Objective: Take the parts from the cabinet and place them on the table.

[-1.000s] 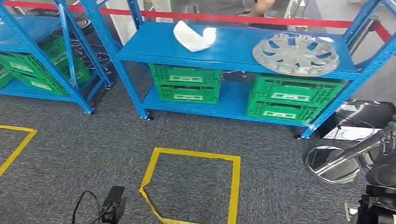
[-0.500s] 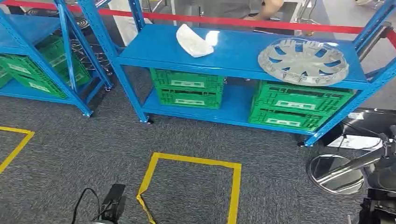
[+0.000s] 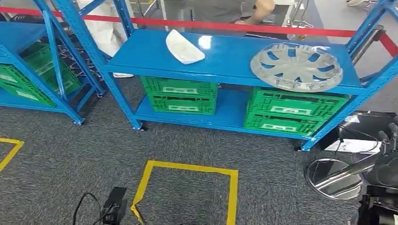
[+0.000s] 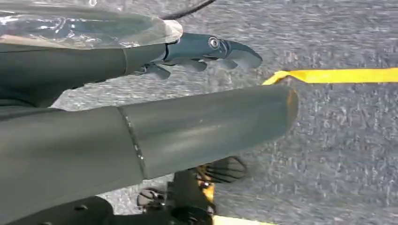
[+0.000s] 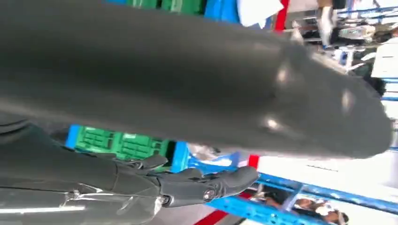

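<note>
A blue rack [image 3: 225,63] stands ahead of me across the grey carpet. On its upper shelf lie a white curved part [image 3: 184,47] toward the left and a silver wheel cover [image 3: 295,65] toward the right. My left hand [image 4: 197,131] hangs over the carpet, its thick thumb and dark fingers [image 4: 211,49] stretched out and apart, with nothing in it. My right hand [image 5: 187,93] is also empty, its fingers [image 5: 206,185] extended in front of the blue rack and green crates.
Green crates [image 3: 180,96] [image 3: 291,112] fill the rack's lower shelf. A second blue rack [image 3: 33,70] stands at the left. A yellow taped square [image 3: 187,192] lies on the carpet. A chrome stool base [image 3: 331,179] is at the right. A person [image 3: 253,9] stands behind the red barrier.
The camera has moved: the whole scene has shifted a little left and down. The parts lie as before on the shelf. The person behind the rack has shifted.
</note>
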Motion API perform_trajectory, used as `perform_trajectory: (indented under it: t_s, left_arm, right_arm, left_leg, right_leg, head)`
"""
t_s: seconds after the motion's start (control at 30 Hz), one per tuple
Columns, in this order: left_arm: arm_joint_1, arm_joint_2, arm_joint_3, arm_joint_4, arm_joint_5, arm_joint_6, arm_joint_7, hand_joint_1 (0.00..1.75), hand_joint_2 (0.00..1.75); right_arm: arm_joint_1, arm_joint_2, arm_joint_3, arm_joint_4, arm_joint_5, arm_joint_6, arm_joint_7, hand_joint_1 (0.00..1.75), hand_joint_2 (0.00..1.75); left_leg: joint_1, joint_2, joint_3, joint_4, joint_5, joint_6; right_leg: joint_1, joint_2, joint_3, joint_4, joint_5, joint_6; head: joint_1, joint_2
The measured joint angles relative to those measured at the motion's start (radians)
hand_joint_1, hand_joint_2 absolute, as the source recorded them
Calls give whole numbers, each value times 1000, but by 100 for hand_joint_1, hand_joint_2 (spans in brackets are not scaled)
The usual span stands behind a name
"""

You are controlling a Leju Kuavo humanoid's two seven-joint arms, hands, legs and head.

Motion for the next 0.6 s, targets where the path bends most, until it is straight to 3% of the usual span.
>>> perform_trajectory:
  t_s: [0.1, 0.13, 0.2, 0.23, 0.27, 0.3, 0.33, 0.4, 0.47, 0.53, 0.57, 0.6]
  left_arm:
    - [-2, -2, 0, 0, 0, 0, 0, 0, 0]
    - [-2, -1, 0, 0, 0, 0, 0, 0, 0]
    - [-2, 1, 0, 0, 3, 0, -2, 0, 0]
    - [0, 1, 0, 0, 6, 0, -3, 0, 0]
    - [3, 1, 0, 0, 8, 0, -6, 0, 0]
    - [5, 1, 0, 0, 9, 0, -8, 0, 0]
    - [6, 0, 0, 0, 10, 0, -10, 0, 0]
    - [6, 0, 0, 0, 10, 0, -12, 0, 0]
    - [2, -2, 0, 0, 8, 0, -11, 0, 0]
    - [1, -2, 0, 0, 6, -1, -8, 0, 0]
    - [0, -2, 0, 0, 4, -1, -5, 0, 0]
    - [-2, 0, 0, 0, 3, -1, -2, 0, 0]
  right_arm:
    - [1, -1, 1, -2, 0, 0, 2, 0, 0]
    - [-2, -1, 0, -3, 0, 0, 2, 0, 0]
    - [-2, -1, 1, -3, 0, 1, 2, 0, 0]
    - [-1, -1, 2, -2, 0, 4, 2, 0, 0]
    - [-2, -1, 3, -1, 0, 7, 2, 0, 0]
    - [-3, -1, 3, 0, 0, 9, 3, 0, 0]
    - [-5, -1, 4, 0, 2, 10, 4, 0, 0]
    - [-15, -1, 4, 0, 6, 12, 7, 0, 0]
    - [-21, -1, 5, 0, 9, 12, 13, 0, 0]
    - [-25, -1, 5, -1, 13, 12, 16, 0, 0]
    - [-26, -1, 5, -4, 16, 12, 19, 0, 0]
    - [-26, -1, 5, -8, 19, 12, 22, 0, 0]
  left_leg:
    - [4, 0, 14, -4, -12, 15]
    - [5, 0, 20, -4, -18, 23]
    - [3, 1, 28, -4, -28, 29]
    - [1, 1, 34, -4, -34, 30]
    - [0, 0, 42, -3, -41, 30]
    - [-1, -1, 53, -3, -49, 29]
    - [-2, -3, 66, -4, -57, 29]
    - [-4, -5, 93, -6, -74, 26]
    - [-8, -9, 95, -7, -82, 18]
    - [-4, -5, 97, -16, -85, 10]
    - [-6, -4, 103, -21, -86, 4]
    - [-6, -2, 108, -18, -93, -1]
  right_leg:
    - [-6, -3, 13, 11, -20, 15]
    - [-5, -6, -12, 66, -45, 21]
    - [-8, -7, -113, 241, -115, 29]
    - [-9, -7, -169, 325, -135, 31]
    - [-9, -7, -202, 360, -127, 31]
    - [-9, -7, -208, 341, -91, 28]
    - [-8, -7, -192, 276, -32, 22]
    - [0, -7, -133, 89, 98, 2]
    - [9, -9, -112, 31, 97, -8]
    - [11, -6, -104, 31, 90, -12]
    - [9, -4, -99, 21, 91, -13]
    - [-7, -5, -80, 2, 94, -14]
  head:
    - [1, 0]
    - [8, 0]
    - [11, 0]
    - [11, 0]
    - [11, 0]
    - [11, 0]
    - [11, 0]
    - [12, 0]
    - [14, 0]
    - [16, 0]
    - [16, 0]
    - [15, 0]
